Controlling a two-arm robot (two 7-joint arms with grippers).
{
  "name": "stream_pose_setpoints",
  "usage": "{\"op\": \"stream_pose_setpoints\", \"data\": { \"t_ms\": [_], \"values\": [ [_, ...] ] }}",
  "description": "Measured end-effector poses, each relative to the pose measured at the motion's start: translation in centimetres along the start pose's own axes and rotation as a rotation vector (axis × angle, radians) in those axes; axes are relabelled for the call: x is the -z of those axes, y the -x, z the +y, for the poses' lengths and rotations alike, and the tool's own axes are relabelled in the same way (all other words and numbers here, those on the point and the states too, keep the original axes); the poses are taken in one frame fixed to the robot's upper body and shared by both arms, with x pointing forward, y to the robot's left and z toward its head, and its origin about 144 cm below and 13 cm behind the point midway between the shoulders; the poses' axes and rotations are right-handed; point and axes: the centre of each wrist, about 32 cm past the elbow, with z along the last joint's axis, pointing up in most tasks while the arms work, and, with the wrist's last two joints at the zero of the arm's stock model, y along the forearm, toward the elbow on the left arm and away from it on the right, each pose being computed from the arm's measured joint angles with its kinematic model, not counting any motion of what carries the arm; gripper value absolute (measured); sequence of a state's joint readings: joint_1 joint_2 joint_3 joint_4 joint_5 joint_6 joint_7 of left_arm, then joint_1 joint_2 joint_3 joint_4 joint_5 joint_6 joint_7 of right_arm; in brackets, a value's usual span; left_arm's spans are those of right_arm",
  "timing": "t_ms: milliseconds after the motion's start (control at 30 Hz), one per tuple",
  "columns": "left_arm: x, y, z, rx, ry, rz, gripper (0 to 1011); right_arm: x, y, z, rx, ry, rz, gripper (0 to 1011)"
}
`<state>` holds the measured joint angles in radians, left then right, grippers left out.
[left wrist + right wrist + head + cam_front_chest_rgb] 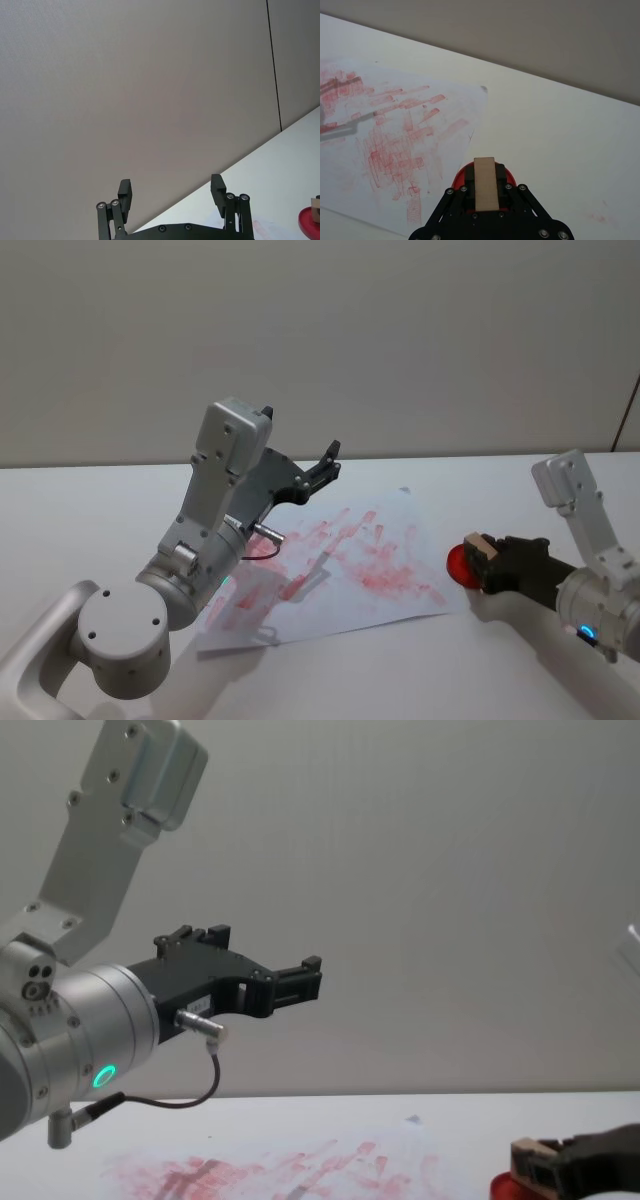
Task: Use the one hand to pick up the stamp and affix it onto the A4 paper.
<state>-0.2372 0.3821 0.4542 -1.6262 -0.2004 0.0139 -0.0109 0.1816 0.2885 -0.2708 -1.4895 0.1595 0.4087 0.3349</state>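
Stamp held at the ink pad, just beside the paper's right edge.

Right gripper (485, 175) pinches the small light-tan wooden block stamp (478, 544) between its jaws over the round red ink pad (457, 566) on the plain white tabletop (100, 510); contact with the pad cannot be told. The white A4 paper (372, 562), smeared with red ink marks, lies flat between the arms. Left gripper (327, 462) hangs raised above the sheet's far left part, jaws spread and empty, casting a shadow on it.
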Motion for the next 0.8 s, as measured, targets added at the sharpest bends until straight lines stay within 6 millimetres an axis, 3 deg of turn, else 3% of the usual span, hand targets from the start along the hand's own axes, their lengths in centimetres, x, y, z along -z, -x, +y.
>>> {"op": "stream_pose_setpoints", "data": {
  "t_ms": [467,800],
  "values": [
    [0.0,0.0,0.0,0.000,0.000,0.000,1001,-2.4,0.2,1.0,-0.083,-0.129,-0.067,218],
    [0.0,0.0,0.0,0.000,0.000,0.000,1001,-4.4,0.4,3.3,-0.205,-0.192,-0.086,218]
  ]
}}
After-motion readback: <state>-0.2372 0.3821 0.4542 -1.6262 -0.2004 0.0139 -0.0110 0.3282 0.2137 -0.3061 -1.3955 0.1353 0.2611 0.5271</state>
